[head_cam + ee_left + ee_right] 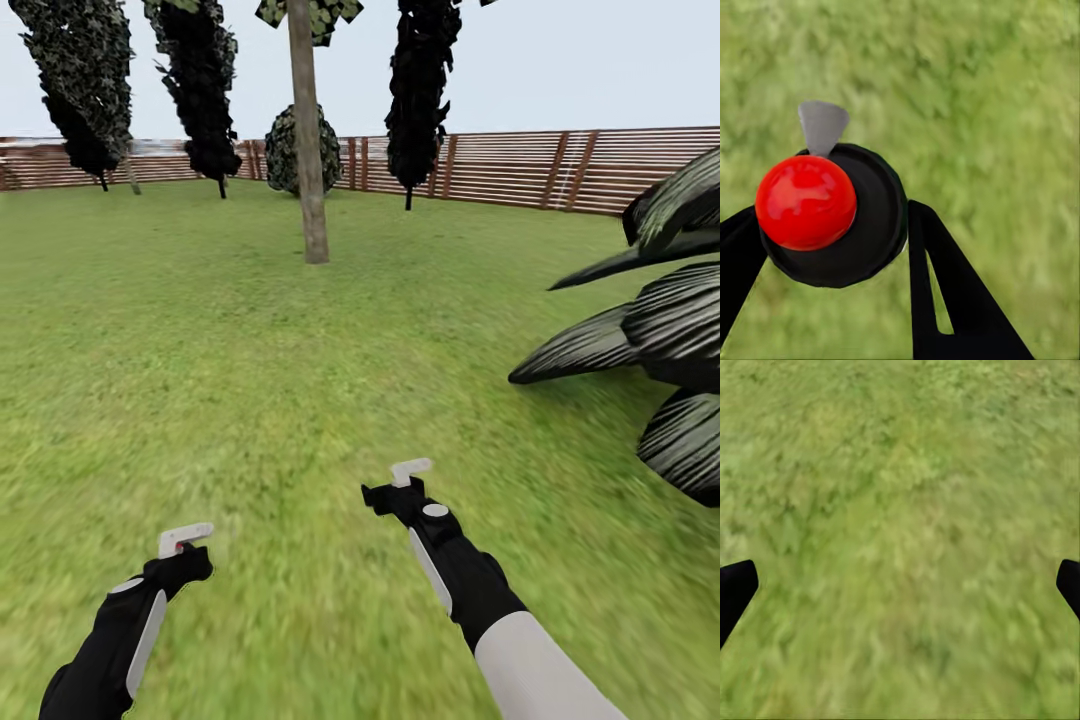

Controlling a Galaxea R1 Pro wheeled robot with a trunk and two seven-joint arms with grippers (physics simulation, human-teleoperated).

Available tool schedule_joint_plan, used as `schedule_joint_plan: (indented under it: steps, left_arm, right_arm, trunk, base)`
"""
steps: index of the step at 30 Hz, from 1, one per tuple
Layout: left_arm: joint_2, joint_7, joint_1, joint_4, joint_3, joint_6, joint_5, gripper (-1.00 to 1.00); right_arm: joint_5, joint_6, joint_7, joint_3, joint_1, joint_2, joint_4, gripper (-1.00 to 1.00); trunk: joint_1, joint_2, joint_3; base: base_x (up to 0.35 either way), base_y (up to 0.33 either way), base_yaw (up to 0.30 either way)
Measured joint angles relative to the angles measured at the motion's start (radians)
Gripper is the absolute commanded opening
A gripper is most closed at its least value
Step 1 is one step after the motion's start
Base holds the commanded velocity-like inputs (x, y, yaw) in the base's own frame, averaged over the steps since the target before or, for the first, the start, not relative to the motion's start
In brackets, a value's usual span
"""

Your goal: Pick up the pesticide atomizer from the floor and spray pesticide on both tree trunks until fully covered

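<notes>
Head view: 2 arms low over the lawn, sprayer in the left gripper

Both arms reach forward and down over the green lawn [250, 400]. The left gripper [185, 540] sits at the lower left of the head view, the right gripper [405, 478] a little further ahead and nearer the middle; each shows a pale bracket by its black fingers.

In the left wrist view, 2 black fingers [945, 292] stand on either side of the pesticide atomizer [840, 217], a round black body with a red ball on it and a grey nozzle tip; the left gripper [832, 262] is clamped on it. In the right wrist view, the right gripper [900, 589] has its 2 dark fingers [733, 589] spread wide at opposite edges, with nothing but blurred grass between them.

Ahead, 1 tree trunk [308, 150], pale and straight, stands well apart from the arms. Behind it are 3 black conifers [420, 90], 1 rounded bush [290, 150] and the brown slatted fence [520, 165]. A dark palm [660, 330] spreads its fronds in from the right, just beside the right arm's path.
</notes>
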Motion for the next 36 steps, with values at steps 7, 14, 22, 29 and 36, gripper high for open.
schedule_joint_plan:
  steps: [7,14,22,29,36]
  left_arm:
    - [-0.001,-0.001,0.001,0.000,0.000,-0.001,0.001,-1.00]
    - [-0.001,-0.001,0.000,0.001,0.001,-0.001,0.001,-1.00]
    - [-0.001,-0.001,0.000,0.003,0.002,-0.002,0.001,-1.00]
    - [-0.001,-0.005,0.000,0.009,0.002,-0.003,0.001,-1.00]
    - [-0.001,-0.007,0.000,0.009,0.001,-0.003,0.001,-1.00]
  right_arm:
    - [0.000,0.000,0.000,0.000,0.000,0.000,0.000,1.00]
    - [0.000,0.000,0.000,0.000,0.000,-0.001,-0.001,1.00]
    - [0.000,0.000,0.000,0.000,0.000,-0.001,-0.001,1.00]
    - [0.000,0.000,0.000,0.000,0.000,-0.001,0.000,1.00]
    - [0.000,0.000,0.000,0.000,0.000,-0.001,0.000,1.00]
  trunk:
    - [0.000,0.000,0.000]
    - [0.000,0.000,0.000]
    - [0.000,0.000,0.005]
    - [0.000,0.000,0.011]
    - [0.000,0.000,0.011]
  base:
    - [0.294,0.184,0.031]
    - [0.296,0.172,0.001]
    - [0.301,0.157,0.000]
    - [0.335,0.080,0.000]
    - [0.336,0.077,0.000]
